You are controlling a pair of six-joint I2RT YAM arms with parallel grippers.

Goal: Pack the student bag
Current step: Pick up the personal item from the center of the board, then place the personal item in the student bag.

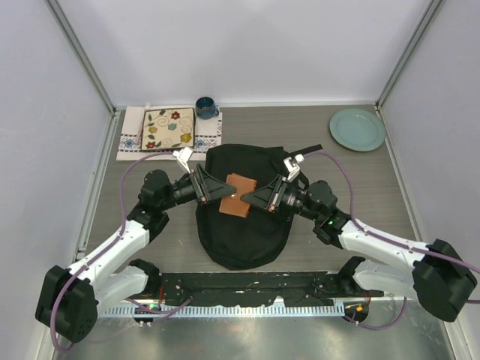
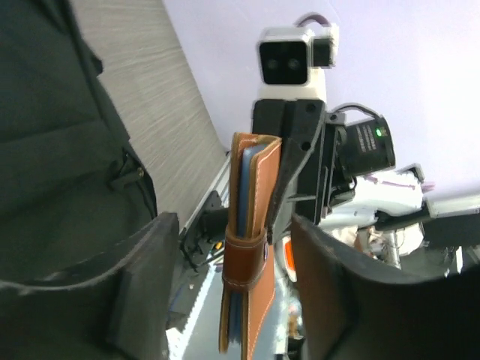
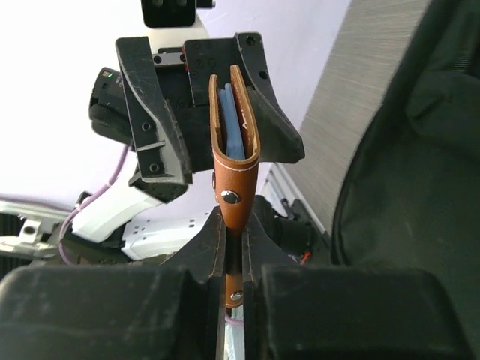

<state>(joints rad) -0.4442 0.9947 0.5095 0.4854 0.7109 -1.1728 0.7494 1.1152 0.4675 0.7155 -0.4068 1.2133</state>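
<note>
The student bag [image 1: 244, 229] lies flat in the middle of the table, black and rounded; it also shows in the left wrist view [image 2: 52, 150] and the right wrist view [image 3: 420, 187]. Above it hangs a brown leather wallet [image 1: 238, 193] with blue pages and a snap strap. My right gripper [image 1: 253, 196] is shut on the wallet's strap end [image 3: 238, 199]. My left gripper [image 1: 216, 187] is open. Its fingers [image 2: 139, 292] stand on both sides of the wallet [image 2: 251, 240] with a gap on each side.
At the back left a floral tile [image 1: 168, 129] lies on a patterned cloth [image 1: 131, 141], with a dark blue mug [image 1: 206, 107] beside it. A pale green plate [image 1: 357, 129] sits at the back right. Both arms meet over the bag.
</note>
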